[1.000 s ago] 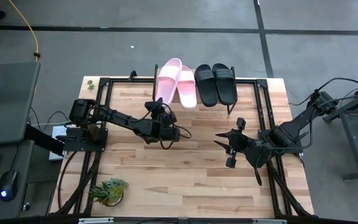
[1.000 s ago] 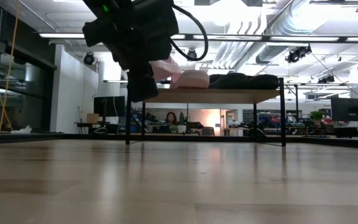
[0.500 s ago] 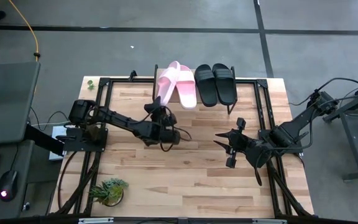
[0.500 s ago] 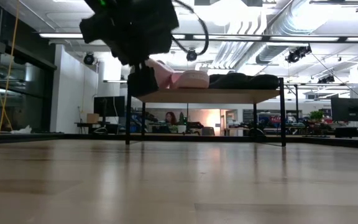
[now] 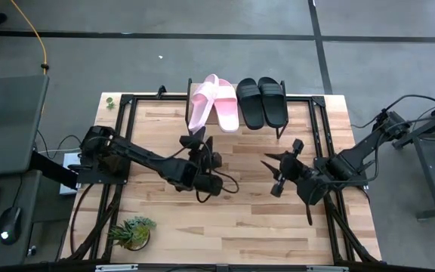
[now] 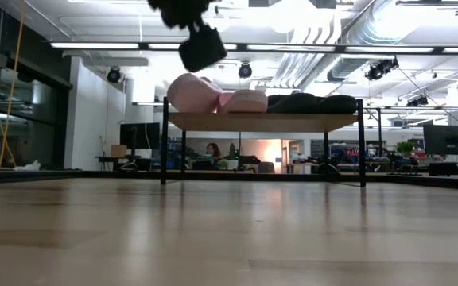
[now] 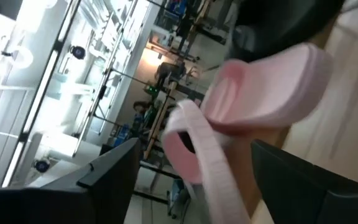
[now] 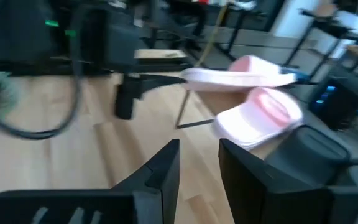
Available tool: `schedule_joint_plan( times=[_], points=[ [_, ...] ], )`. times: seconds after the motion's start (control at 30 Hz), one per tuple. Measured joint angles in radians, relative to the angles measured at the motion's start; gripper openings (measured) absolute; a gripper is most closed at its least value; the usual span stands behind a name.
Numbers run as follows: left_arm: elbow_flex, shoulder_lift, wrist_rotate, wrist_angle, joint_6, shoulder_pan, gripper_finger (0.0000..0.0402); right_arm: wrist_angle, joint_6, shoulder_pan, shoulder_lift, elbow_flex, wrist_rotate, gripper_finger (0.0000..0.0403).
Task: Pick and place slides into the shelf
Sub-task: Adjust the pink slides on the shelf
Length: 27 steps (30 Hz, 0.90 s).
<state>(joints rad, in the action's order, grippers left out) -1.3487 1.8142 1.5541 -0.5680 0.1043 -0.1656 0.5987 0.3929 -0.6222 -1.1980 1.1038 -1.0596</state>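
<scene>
left claw (image 5: pixel 195 137) backed off, wide | pink slide (image 5: pixel 200 106) on shelf (image 6: pixel 263 121), apart

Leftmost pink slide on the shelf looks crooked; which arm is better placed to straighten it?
Left, probably. The left gripper is open just in front of the leftmost pink slide on the shelf. The right gripper, also open, sits farther off, nearer the black slides.

From above, the shelf (image 5: pixel 279 130) is almost wholly covered by the slides (image 5: pixel 236 103), with only its black legs showing. In the low view the left gripper (image 6: pixel 201 46) is cut off by the top edge, and the two black slides merge into one dark shape. The left wrist view blurs the pink slides' outlines.
</scene>
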Motion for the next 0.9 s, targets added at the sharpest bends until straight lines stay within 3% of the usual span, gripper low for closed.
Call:
schedule_joint_plan(
  times=[0.1,0.27,0.57,0.77,0.9],
  points=[
    [-0.064,-0.016,-0.009,-0.115,-0.05,-0.002,0.0262,0.004,0.021,0.027,0.0,0.0,-0.011,0.0103],
    [-0.139,-0.089,-0.125,-0.36,-0.245,0.003,0.0201,0.02,0.029,0.111,-0.001,0.0,0.061,0.0103],
    [-0.145,-0.297,-0.265,-0.7,-0.54,-0.005,0.009,0.006,-0.075,0.321,-0.001,0.0,0.149,0.0103],
    [-0.147,-0.384,-0.299,-0.735,-0.61,-0.013,0.0011,-0.103,-0.201,0.521,0.001,0.0,0.4,0.0103],
    [-0.146,-0.413,-0.341,-0.737,-0.61,-0.013,0.0015,-0.202,-0.284,0.664,0.002,0.0,0.616,0.0103]
  ],
)
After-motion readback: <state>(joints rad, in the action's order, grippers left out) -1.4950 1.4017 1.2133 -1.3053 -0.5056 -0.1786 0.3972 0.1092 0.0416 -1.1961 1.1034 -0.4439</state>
